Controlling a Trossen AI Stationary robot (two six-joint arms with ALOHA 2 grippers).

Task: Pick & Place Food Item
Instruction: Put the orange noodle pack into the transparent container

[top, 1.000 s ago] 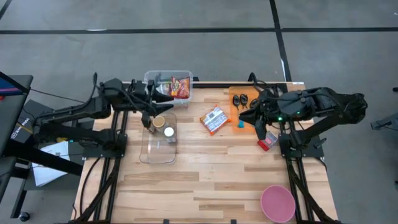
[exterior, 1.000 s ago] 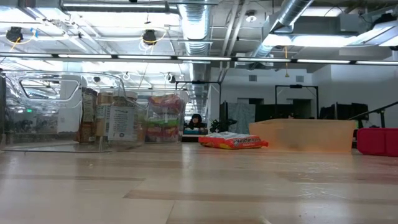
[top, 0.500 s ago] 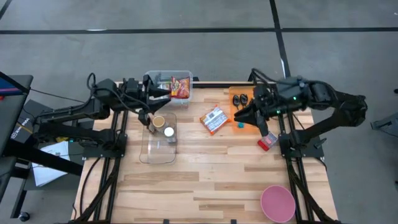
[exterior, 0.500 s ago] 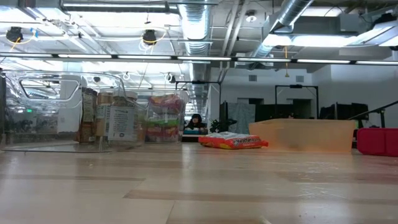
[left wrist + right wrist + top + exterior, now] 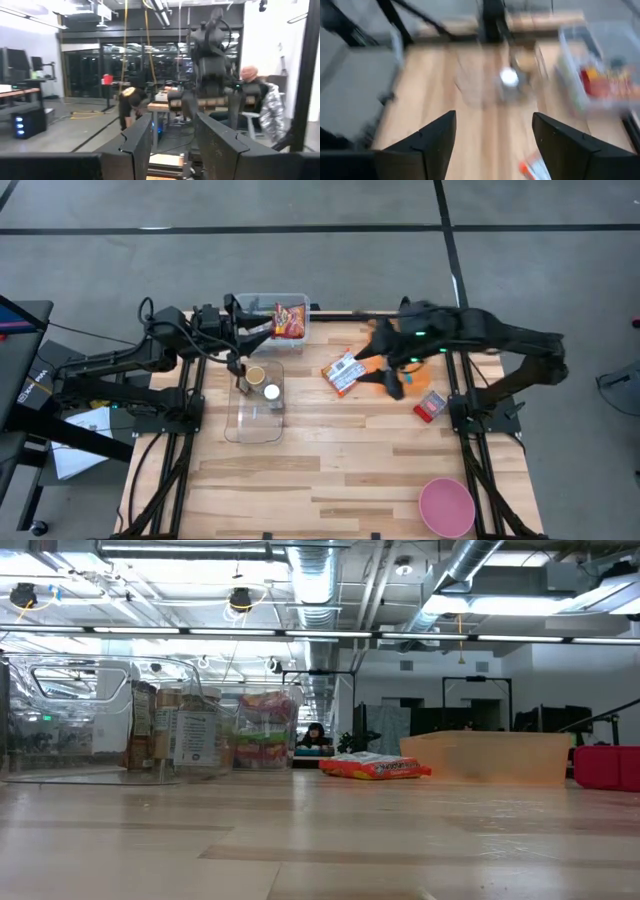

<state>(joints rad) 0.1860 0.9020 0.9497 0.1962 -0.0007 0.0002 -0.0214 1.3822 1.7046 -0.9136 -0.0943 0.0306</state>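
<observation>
The right gripper (image 5: 388, 375) is hanging over the orange tray (image 5: 372, 363) and is hiding most of it, so only a bit of orange is showing from above. Its own camera is giving a smeared picture, but the two dark fingers (image 5: 427, 142) are standing wide apart with bare wood between them, so it is open and holding nothing. The snack packet (image 5: 345, 372), flat and crinkly with orange and white print, is lying on the wooden table (image 5: 340, 450) just beside that gripper, toward the left arm. From table height the packet (image 5: 375, 767) is looking like a low shiny pillow, and the tray (image 5: 485, 757) is looking like a long cloudy box. The left gripper (image 5: 240, 358) is sitting high at the back of the table, between the clear bin (image 5: 262, 303) and the clear flat tray (image 5: 255, 425). Its fingers (image 5: 135, 145) are partly apart with nothing between them. The bin is holding red and yellow packets that are hard to read. Two round jars (image 5: 263, 383) are standing in the flat tray, one with a white lid. A small red box (image 5: 431, 407) is lying near the right arm's stand. A smooth pink bowl (image 5: 446, 506) is sitting at the front corner, just inside the edge. Far behind the table a person (image 5: 315, 735) is sitting, too small to make out.
</observation>
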